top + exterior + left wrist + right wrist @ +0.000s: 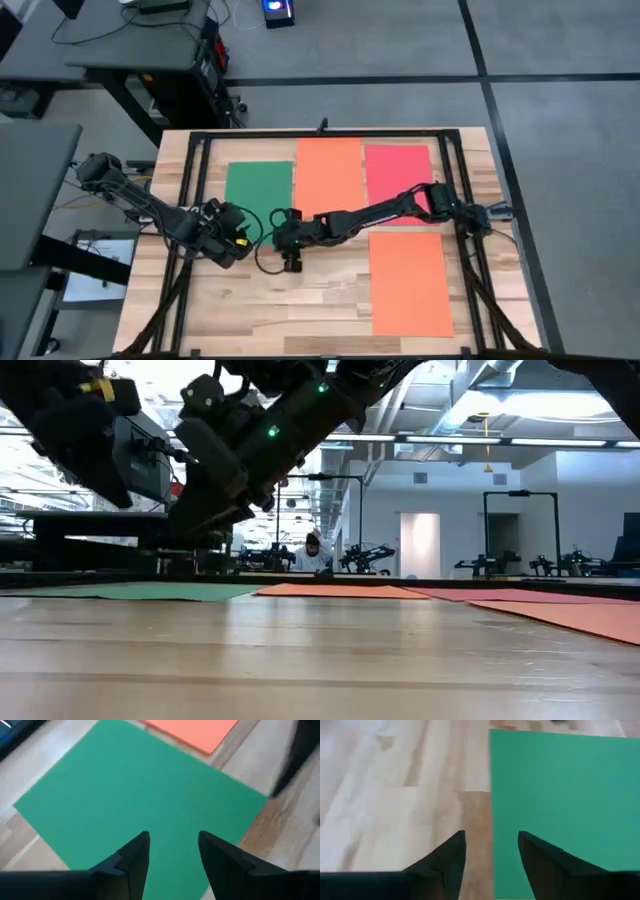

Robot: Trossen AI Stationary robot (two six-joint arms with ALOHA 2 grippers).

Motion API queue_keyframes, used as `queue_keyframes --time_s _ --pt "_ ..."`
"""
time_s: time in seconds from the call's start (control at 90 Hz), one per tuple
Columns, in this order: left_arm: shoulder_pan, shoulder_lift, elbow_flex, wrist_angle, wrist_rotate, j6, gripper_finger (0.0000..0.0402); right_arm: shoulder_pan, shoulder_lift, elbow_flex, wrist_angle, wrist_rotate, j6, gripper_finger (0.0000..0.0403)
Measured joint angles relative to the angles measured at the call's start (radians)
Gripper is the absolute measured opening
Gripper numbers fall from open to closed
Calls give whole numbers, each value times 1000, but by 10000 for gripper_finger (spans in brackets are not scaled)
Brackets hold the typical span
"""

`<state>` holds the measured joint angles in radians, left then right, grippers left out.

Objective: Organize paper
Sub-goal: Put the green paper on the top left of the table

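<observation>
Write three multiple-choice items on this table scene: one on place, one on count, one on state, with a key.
1. What lies directly right of the flat green paper sheet in the high view?
A. wide orange sheet
B. pink-red sheet
C. yellow sheet

2. How many paper sheets lie on the table?
A. two
B. four
C. six

3. The left end effector is:
A. open and empty
B. shut on paper
C. out of view

Key: 1 A, the orange sheet borders the green one; 2 B, green, two orange, one pink-red; 3 A, its fingers stand apart over the green sheet.
</observation>
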<state>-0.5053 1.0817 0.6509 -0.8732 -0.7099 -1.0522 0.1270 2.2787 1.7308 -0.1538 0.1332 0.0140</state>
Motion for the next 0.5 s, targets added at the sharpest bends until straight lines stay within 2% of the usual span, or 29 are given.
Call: queue_keyframes --time_s 0.122,0.289,0.5 --pt "9 0 -7 11 13 1 133 -15 0 13 -15 12 -4 186" --pt "9 0 -7 31 -1 1 114 -65 0 14 -16 109 72 174" --pt "52 0 -7 54 17 -6 51 -94 -16 14 -59 108 74 160"
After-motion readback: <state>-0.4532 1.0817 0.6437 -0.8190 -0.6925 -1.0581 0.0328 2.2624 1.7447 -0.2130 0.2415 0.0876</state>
